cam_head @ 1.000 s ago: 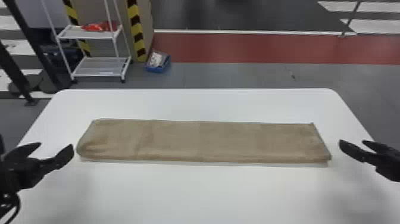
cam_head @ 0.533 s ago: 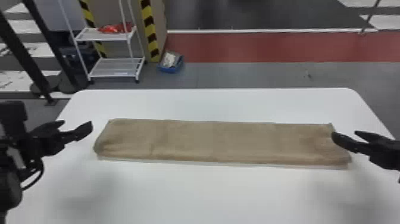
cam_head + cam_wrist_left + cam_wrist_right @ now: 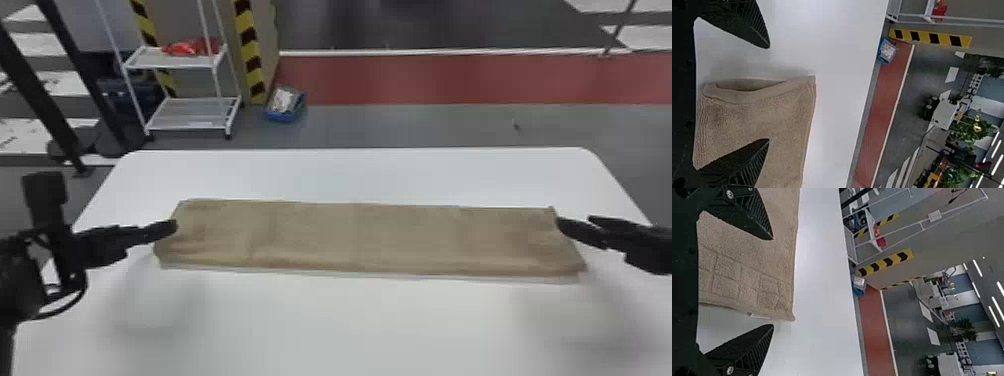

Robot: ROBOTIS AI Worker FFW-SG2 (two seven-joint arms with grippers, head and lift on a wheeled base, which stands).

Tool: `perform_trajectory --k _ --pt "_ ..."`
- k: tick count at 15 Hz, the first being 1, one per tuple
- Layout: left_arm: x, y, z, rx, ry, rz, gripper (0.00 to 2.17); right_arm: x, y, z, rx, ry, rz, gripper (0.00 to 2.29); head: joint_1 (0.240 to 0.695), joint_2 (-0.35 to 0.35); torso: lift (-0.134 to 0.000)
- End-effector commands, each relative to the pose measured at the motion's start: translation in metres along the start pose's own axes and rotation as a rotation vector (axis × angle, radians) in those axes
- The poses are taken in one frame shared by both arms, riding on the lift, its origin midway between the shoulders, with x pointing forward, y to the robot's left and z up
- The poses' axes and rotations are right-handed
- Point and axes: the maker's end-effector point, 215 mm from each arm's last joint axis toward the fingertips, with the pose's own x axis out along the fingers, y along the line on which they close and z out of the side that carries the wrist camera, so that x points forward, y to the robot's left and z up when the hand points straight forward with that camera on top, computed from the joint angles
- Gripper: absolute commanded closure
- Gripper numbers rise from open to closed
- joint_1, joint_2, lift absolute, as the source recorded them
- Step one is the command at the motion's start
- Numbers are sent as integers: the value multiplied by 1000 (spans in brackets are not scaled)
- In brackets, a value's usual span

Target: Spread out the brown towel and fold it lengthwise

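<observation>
1. The brown towel (image 3: 360,237) is seen laid out flat on the white tabletop (image 3: 350,325), its long narrow strip stretched from side to side. A paler line is shown along its near edge.

2. Over at the left end, the left tool (image 3: 162,229) is held right by the towel's edge. In its wrist view, the left tool (image 3: 769,94) is spread wide open, with nothing gripped: one finger is set over the towel, the other over bare tabletop, and the towel's end edge is framed between them. At that end, stacked layers are revealed, parted by a small gap.

3. Across to the right end, the right tool (image 3: 575,221) is positioned beside the towel's far corner. It too is opened wide and empty; in its wrist view, the right tool (image 3: 773,282) is split across the edge, one finger over cloth, one over tabletop. A woven grid of squares is displayed near this end, and a small white tag (image 3: 759,315) is left peeking from under the edge.

4. Beyond the tabletop, a white rack (image 3: 190,112) is topped with something red (image 3: 185,48). A blue box (image 3: 285,116) is placed on the floor near a yellow-and-black striped band (image 3: 252,60).
</observation>
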Motion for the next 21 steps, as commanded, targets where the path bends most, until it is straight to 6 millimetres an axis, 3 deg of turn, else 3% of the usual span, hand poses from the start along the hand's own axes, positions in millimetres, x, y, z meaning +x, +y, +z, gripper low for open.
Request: perform_trajectory --k 1,6,11,21 --pt "10 -7 -4 -1 7 -16 36 2 -7 -2 -7 19 6 100 695 26 -124" --pt "17 -14 -6 8 15 -28 36 -1 -8 4 -52 2 20 154 695 -1 -124" --pt "16 -11 -17 2 29 -21 36 -3 -8 5 -78 -9 31 181 695 -5 -124" --pt "10 -4 -17 -14 33 -24 76 0 2 6 -135 13 71 215 695 7 -124"
